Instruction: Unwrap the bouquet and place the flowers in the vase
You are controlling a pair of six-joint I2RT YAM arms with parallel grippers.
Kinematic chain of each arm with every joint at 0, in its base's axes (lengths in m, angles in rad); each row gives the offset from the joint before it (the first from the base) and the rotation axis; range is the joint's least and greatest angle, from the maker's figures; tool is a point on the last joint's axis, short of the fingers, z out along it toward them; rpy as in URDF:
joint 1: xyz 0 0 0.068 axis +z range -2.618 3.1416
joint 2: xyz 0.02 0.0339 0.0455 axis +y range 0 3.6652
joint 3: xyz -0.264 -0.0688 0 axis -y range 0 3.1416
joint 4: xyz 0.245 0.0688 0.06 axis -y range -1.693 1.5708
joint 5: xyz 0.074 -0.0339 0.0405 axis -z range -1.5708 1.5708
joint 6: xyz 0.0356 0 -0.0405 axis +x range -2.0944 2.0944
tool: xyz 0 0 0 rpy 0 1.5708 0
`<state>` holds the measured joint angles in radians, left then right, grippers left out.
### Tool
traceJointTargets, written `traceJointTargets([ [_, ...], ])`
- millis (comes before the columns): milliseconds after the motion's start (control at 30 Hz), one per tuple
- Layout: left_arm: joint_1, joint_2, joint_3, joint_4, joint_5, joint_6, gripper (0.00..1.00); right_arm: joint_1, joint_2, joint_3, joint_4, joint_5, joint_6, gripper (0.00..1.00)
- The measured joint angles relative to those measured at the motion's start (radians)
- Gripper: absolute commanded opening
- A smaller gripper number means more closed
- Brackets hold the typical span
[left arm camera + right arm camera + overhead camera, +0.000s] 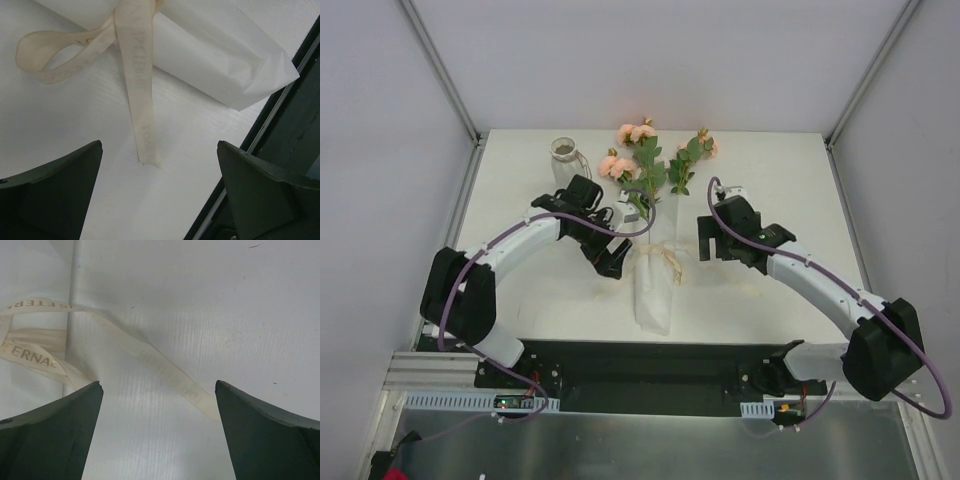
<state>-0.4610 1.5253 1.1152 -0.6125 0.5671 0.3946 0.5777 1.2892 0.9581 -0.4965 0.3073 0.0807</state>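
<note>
Though both wrist views catch ribbon [136, 90], only overhead shows the vase [565, 162].

Left arm [535, 232]: elbow bent at near-left, forearm reaching forward-right toward centre, wrist pitched down. Left jaws spread wide, gripping nothing. Right arm [820, 282]: elbow at near-right, forearm reaching forward-left toward centre, wrist pitched down. Right jaws spread wide, gripping nothing.
</note>
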Motion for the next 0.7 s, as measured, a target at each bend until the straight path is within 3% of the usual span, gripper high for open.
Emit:
traceJointTargets([
  [467,-0.056,0.26,0.029,0.214,-0.061,0.018,0.99,0.009,-0.169,-0.157,0.122,0.014,-0.079,0.93],
  [567,-0.056,0.27,0.034,0.234,-0.071,0.022,0.87,0.009,-0.168,-0.167,0.138,-0.006,-0.089,0.93],
  [633,-0.057,0.27,0.045,0.238,-0.073,0.028,0.71,0.009,-0.161,-0.167,0.146,-0.019,-0.09,0.93],
  [700,-0.059,0.273,0.062,0.243,-0.074,0.034,0.65,0.009,-0.151,-0.167,0.153,-0.031,-0.09,0.93],
])
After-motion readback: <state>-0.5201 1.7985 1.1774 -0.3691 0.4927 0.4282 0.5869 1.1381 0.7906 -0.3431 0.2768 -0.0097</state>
